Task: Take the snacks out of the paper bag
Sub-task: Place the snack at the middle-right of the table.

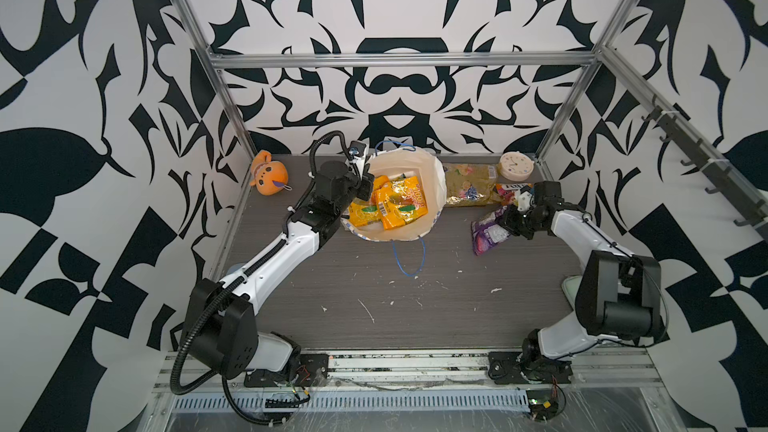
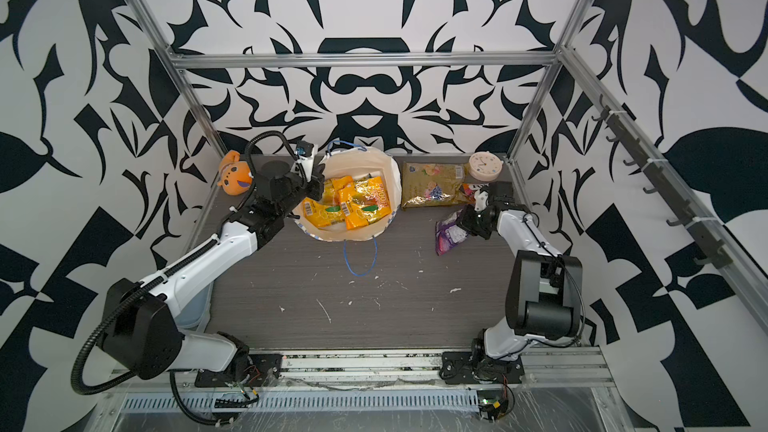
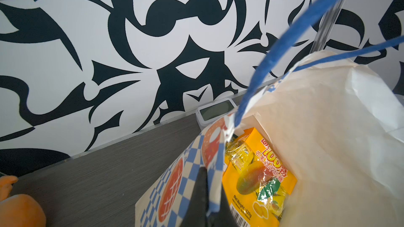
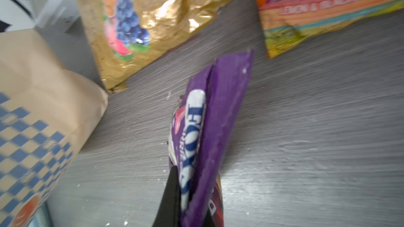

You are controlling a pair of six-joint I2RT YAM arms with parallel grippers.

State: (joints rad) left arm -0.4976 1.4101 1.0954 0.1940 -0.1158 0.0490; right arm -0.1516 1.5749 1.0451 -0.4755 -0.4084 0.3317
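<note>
The paper bag (image 1: 436,176) (image 2: 390,176) stands at the back middle of the table, mouth wide open. Two orange-yellow snacks (image 1: 399,205) (image 1: 363,211) lie inside it. My left gripper (image 1: 365,189) (image 3: 209,204) is shut on the bag's checkered left rim (image 3: 175,182), next to a mango packet (image 3: 258,171). Right of the bag, my right gripper (image 1: 505,220) (image 4: 190,204) is shut on the purple packet (image 1: 488,234) (image 4: 218,116), low over the table. The gold packet (image 1: 469,184) (image 4: 153,18) and the red-pink FOX'S packet (image 1: 509,193) (image 4: 328,7) lie on the table behind it.
An orange plush toy (image 1: 269,178) sits in the back left corner and a round cream clock (image 1: 516,166) in the back right. A blue cord handle (image 1: 409,257) trails in front of the bag. A small white device with a screen (image 3: 216,111) stands behind the bag.
</note>
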